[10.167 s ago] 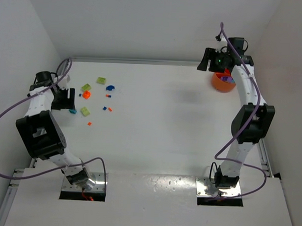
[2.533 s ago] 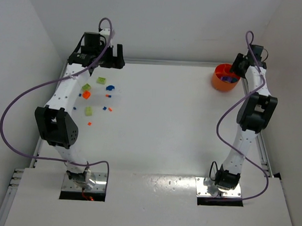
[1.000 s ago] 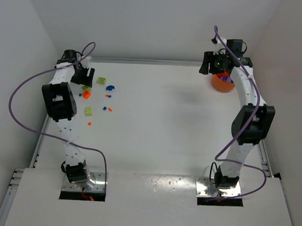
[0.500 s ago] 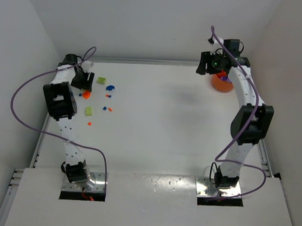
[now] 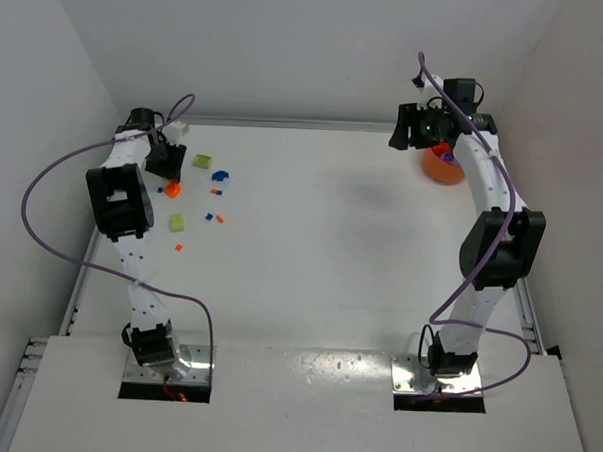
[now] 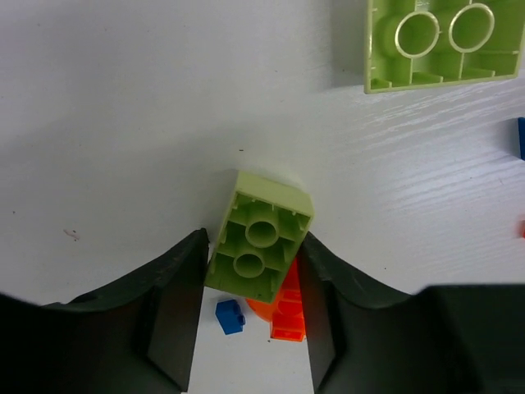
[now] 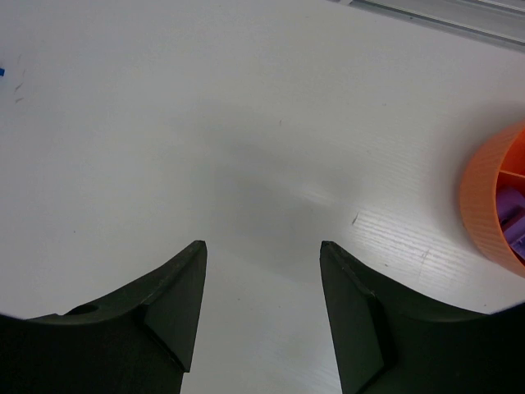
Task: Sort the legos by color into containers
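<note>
A pale yellow-green plastic brick (image 6: 264, 222) is between the closing fingers of the left hand (image 6: 252, 246). The right hand (image 7: 262, 250) is spread, empty, over bare white counter (image 7: 246, 123). To its right, a ribbed orange plastic bowl (image 7: 484, 205) holding purple pieces (image 7: 513, 205) is seen.

A white table (image 5: 321, 247) fills the booth, its surface faintly grained and marked with a few small dark specks. Plain white walls (image 5: 289, 45) close it in on three sides. A metal rail (image 5: 316, 125) runs along the far edge, and a glossy white shelf (image 5: 304, 406) spans the near side.
</note>
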